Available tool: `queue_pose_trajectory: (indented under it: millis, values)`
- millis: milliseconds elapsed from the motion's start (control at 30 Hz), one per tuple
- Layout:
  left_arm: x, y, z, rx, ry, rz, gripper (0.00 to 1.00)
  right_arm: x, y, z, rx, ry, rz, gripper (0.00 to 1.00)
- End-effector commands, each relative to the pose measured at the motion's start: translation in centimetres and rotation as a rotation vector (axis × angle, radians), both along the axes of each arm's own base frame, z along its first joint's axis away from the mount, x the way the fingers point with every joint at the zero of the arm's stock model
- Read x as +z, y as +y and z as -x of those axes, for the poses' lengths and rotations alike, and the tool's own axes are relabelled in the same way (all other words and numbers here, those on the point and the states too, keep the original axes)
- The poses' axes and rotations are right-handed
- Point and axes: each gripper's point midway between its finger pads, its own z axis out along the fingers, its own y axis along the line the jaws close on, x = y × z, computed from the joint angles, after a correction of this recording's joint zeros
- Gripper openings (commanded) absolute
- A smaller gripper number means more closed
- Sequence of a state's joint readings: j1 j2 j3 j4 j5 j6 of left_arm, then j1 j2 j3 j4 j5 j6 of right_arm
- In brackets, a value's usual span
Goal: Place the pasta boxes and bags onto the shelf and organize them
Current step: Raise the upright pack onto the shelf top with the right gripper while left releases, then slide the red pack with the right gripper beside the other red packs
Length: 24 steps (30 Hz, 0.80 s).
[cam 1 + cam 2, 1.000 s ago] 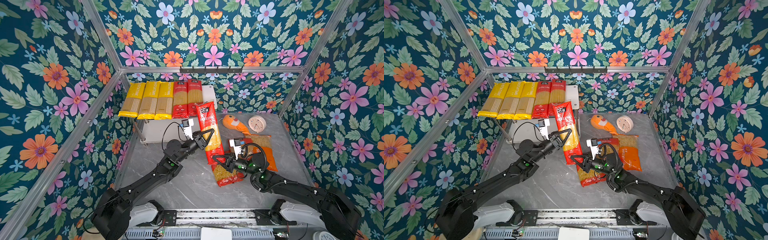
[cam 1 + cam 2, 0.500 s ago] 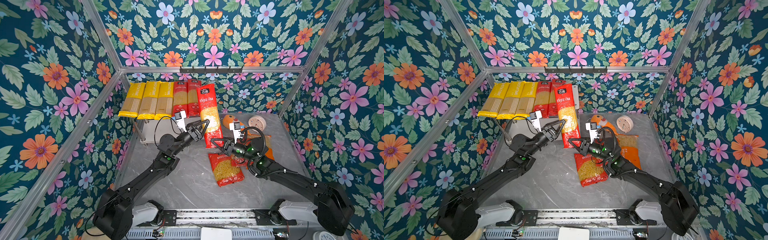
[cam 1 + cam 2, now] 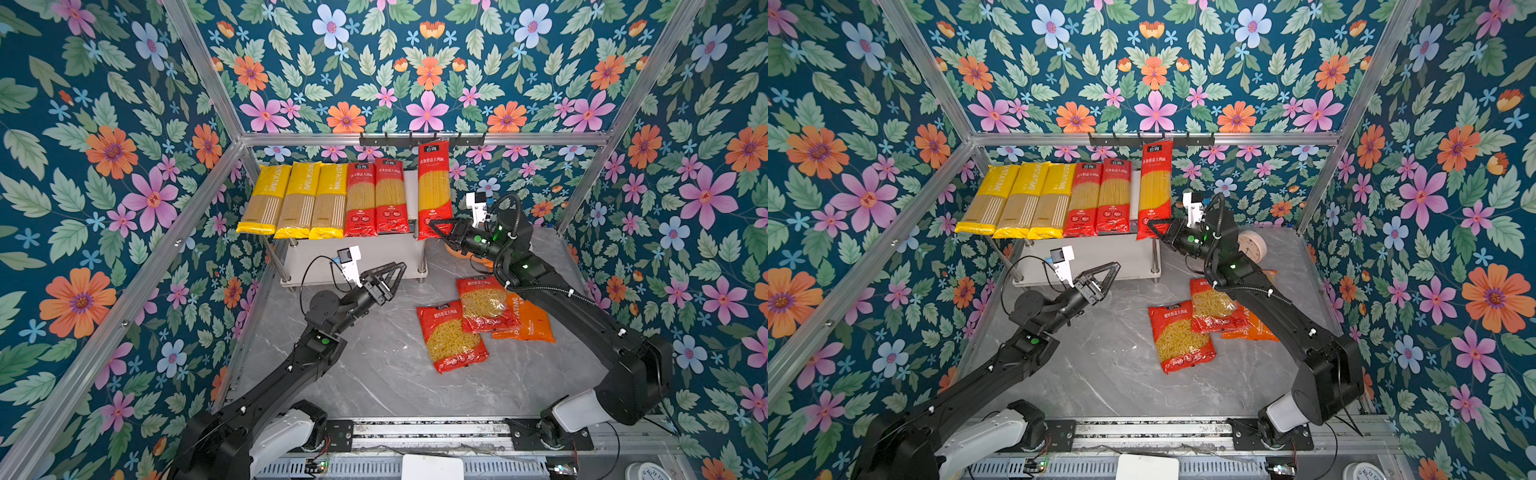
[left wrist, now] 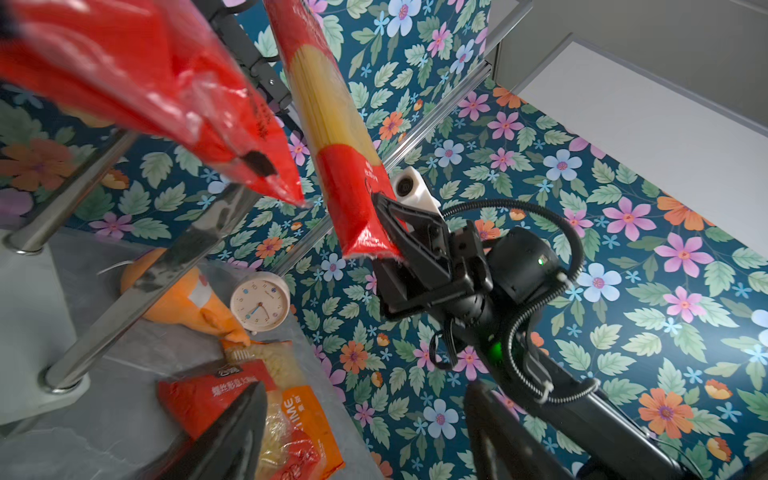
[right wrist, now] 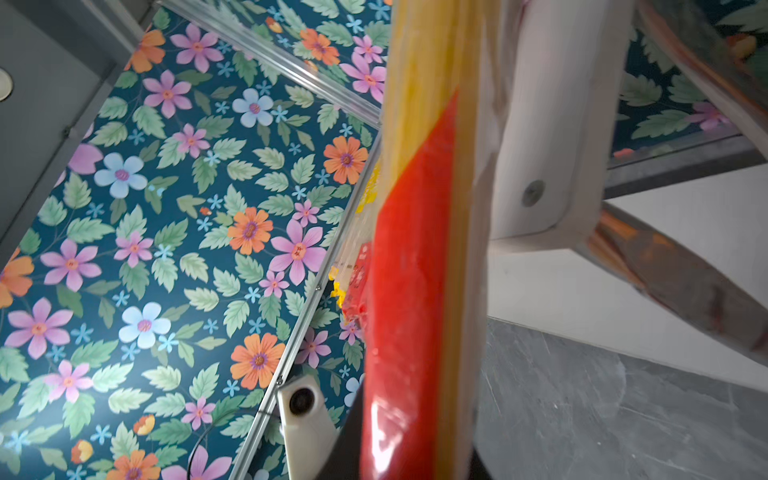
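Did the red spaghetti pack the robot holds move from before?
Yes. The red spaghetti pack went up and back toward the shelf; its top now reaches the black hook rail.

The shelf (image 3: pixel 410 195) carries five spaghetti packs (image 3: pixel 328 199); the grey tabletop (image 3: pixel 374 374) carries three pasta bags (image 3: pixel 484 305).

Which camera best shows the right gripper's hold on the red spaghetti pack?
The left wrist view: the right gripper is seen side-on, clamped on the bottom end of the red spaghetti pack. Both top views show the grip small and distant; the right wrist view shows only the pack, blurred and close.
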<state>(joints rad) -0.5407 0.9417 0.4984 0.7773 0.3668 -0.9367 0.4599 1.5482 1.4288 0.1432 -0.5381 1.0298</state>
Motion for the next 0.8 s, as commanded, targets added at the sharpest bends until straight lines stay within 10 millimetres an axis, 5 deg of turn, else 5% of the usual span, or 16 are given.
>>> queue_pose_trajectory:
  millis: [0, 167, 433, 767]
  values:
    - [-2.8, 1.5, 0.2, 0.078, 0.045, -0.058, 0.77, 1.5, 1.2, 0.7, 0.111, 0.000, 0.008, 0.00]
    - [-5.4, 2.6, 1.0, 0.107, 0.097, -0.069, 0.77, 0.0, 3.1, -0.6, 0.190, 0.096, 0.012, 0.00]
    - [-5.8, 2.3, 1.1, 0.091, 0.107, -0.061, 0.75, -0.1, 5.4, -1.4, 0.230, 0.162, -0.022, 0.00]
    - [-6.4, 2.3, 1.1, 0.091, 0.114, -0.069, 0.75, 0.2, 4.9, -2.1, 0.199, 0.168, -0.011, 0.00]
